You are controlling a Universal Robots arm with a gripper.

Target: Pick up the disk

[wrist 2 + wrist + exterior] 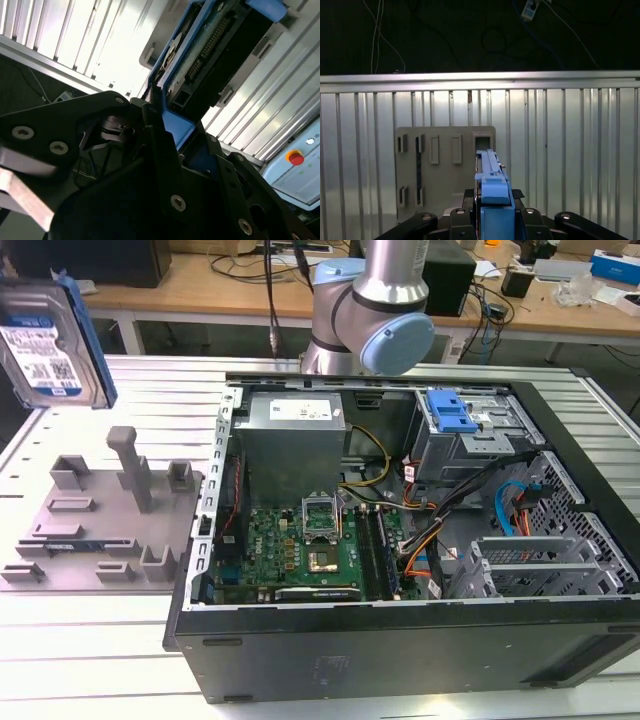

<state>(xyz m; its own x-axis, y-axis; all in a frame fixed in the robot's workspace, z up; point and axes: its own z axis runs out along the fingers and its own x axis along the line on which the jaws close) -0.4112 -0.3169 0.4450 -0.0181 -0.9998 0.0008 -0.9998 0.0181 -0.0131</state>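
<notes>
Gripper: black two-finger gripper (172, 145) was clamped on the disk; in both wrist views its fingers (465, 220) sat against the blue side rails.
Disk: flat silver metal hard drive with white-and-blue barcode label and blue plastic side rails (52, 345), up in the air at the exterior view's upper left, clear of everything, label facing the camera.
Disk orientation: held on edge; first wrist view looked straight along its thin blue-railed edge (492, 192); second wrist view showed the connector end (210, 50) pointing away from the gripper.
Fixture: grey plastic holder plate with slots and posts (95, 520), on the ribbed aluminium table (90, 660), well below the disk and apart from it.
Fixture from wrist: first wrist view had the same grey plate (442, 170) under the disk, roughly in line with it.
Computer: open black tower case (420, 570) with green motherboard (300, 550), grey power supply box (295, 435) and blue-handled drive cage (450, 415), to the exterior view's right of the fixture; not touched.
Arm: silver and light-blue robot arm joint (380, 310) stood behind the case.
Task status: judged done in substance, disk lifted and carried free.
Doing it well: grip on the rails only, squarely centred, since a tilted hold could let the smooth plastic slip.
Risk: likely twist in the fingers if moved fast.
</notes>
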